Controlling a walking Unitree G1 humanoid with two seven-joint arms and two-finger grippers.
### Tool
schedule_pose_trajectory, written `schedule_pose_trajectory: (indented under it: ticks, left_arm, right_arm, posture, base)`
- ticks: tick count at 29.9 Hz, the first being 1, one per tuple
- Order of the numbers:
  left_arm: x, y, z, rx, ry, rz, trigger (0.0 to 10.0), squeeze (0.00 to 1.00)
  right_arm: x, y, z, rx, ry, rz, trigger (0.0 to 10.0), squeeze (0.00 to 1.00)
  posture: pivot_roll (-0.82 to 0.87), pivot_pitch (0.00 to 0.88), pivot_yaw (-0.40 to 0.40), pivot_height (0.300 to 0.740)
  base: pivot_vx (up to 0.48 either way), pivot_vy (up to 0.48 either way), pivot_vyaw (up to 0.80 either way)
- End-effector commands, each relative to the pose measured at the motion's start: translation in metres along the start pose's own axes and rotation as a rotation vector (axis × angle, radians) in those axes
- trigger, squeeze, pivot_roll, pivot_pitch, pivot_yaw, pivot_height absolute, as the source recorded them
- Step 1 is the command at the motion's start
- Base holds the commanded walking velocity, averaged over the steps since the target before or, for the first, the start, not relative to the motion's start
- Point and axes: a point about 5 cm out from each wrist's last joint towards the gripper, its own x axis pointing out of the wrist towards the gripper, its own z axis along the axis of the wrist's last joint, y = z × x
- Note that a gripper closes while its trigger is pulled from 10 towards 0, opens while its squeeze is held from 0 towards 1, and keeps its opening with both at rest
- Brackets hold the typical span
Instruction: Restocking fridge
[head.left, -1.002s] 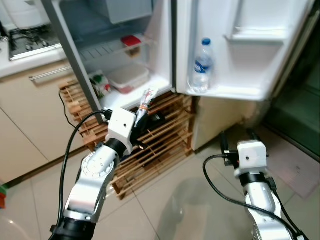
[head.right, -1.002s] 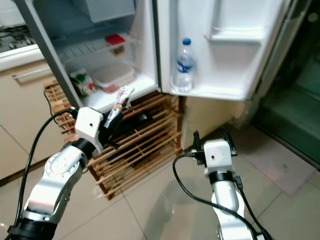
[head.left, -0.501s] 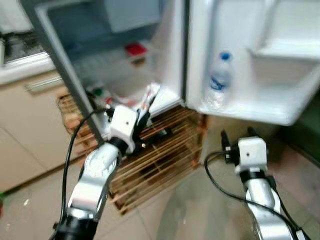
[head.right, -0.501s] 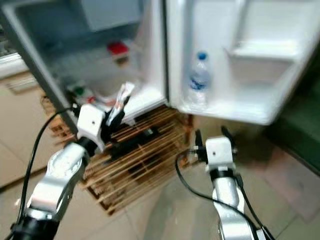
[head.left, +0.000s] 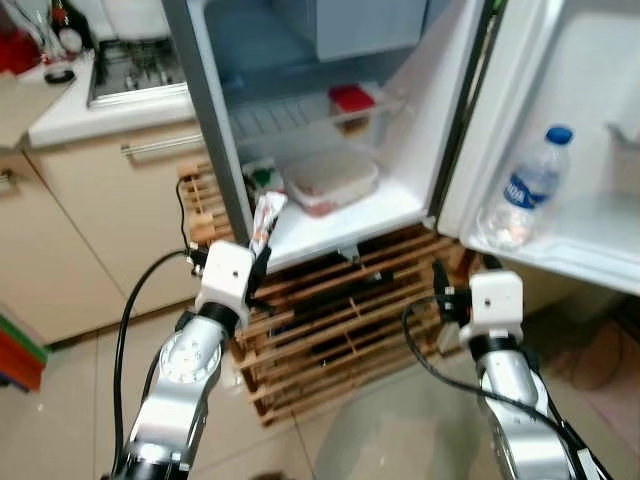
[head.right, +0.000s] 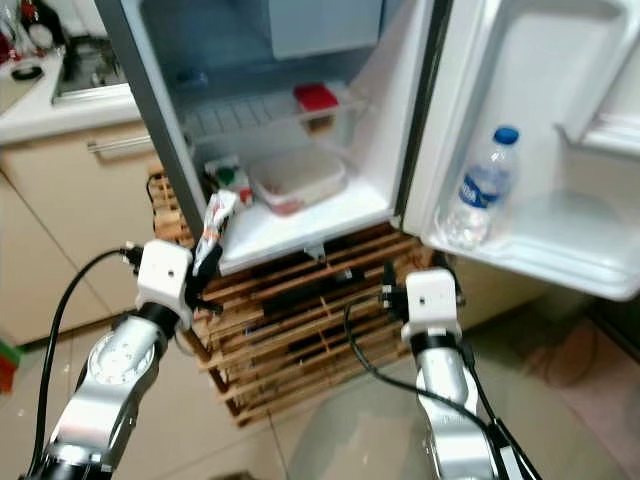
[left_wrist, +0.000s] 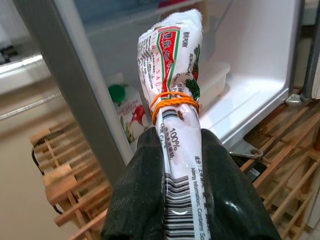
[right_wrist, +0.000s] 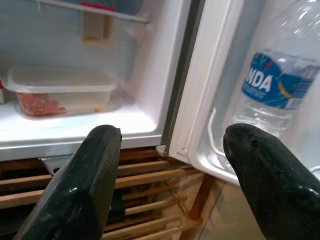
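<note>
Head views: camera has swung left since a second ago; fridge (head.left: 330, 215) interior now centred. Left gripper (head.left: 258, 262) still clamps packet (head.left: 266, 215), just short of the bottom shelf.

Left wrist: fingers (left_wrist: 140, 200) tight on packet; carton (left_wrist: 125, 112), tub (left_wrist: 212, 80) ahead.

Right wrist: right gripper (right_wrist: 170, 170) wide apart, empty; bottle (right_wrist: 270, 95) in door.

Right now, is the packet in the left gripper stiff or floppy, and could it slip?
The packet looks soft: thin wrinkled film, cinched by a rubber band, so probably floppy. Glossy, so it may slip, though the left gripper clamps it. Likely light.
</note>
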Motion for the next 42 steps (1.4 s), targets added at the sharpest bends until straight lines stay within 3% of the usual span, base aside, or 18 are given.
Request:
schedule_pose_trajectory:
  ticks: [1,12,18,33,36,42]
  left_arm:
    - [0.006,0.002,0.008,0.018,-0.036,0.009,10.0,0.0]
    - [0.01,0.003,0.013,-0.007,-0.051,0.014,10.0,0.0]
    - [0.011,0.006,0.015,-0.013,-0.067,0.041,10.0,0.0]
    - [0.006,0.01,-0.002,-0.033,0.022,0.055,10.0,0.0]
    - [0.004,0.017,-0.003,-0.173,0.012,0.104,10.0,0.0]
    - [0.003,0.02,-0.015,-0.235,0.068,0.134,10.0,0.0]
  right_arm:
    - [0.004,0.0,0.0,-0.005,0.004,0.01,10.0,0.0]
    - [0.008,0.006,-0.001,-0.005,0.004,0.019,10.0,0.0]
    - [0.011,0.007,0.0,0.011,0.008,0.031,10.0,0.0]
    - [0.008,0.009,0.002,0.052,0.004,0.043,10.0,0.0]
    - [0.005,0.009,0.0,0.084,0.013,0.037,10.0,0.0]
    - [0.005,0.011,-0.002,0.093,0.018,0.038,10.0,0.0]
  posture:
    - [-0.02,0.0,0.046,0.74]
    - [-0.01,0.0,0.052,0.74]
    - [0.0,0.0,0.047,0.74]
    - [-0.01,0.0,0.046,0.74]
    - [-0.01,0.0,0.043,0.74]
    - [-0.01,0.0,0.043,0.74]
  base:
    - [0.0,-0.472,0.0]
    - [0.242,-0.388,0.79]
    - [0.124,-0.101,0.0]
    - [0.0,0.0,0.0]
    - [0.0,0.0,0.0]
    - [0.0,0.0,0.0]
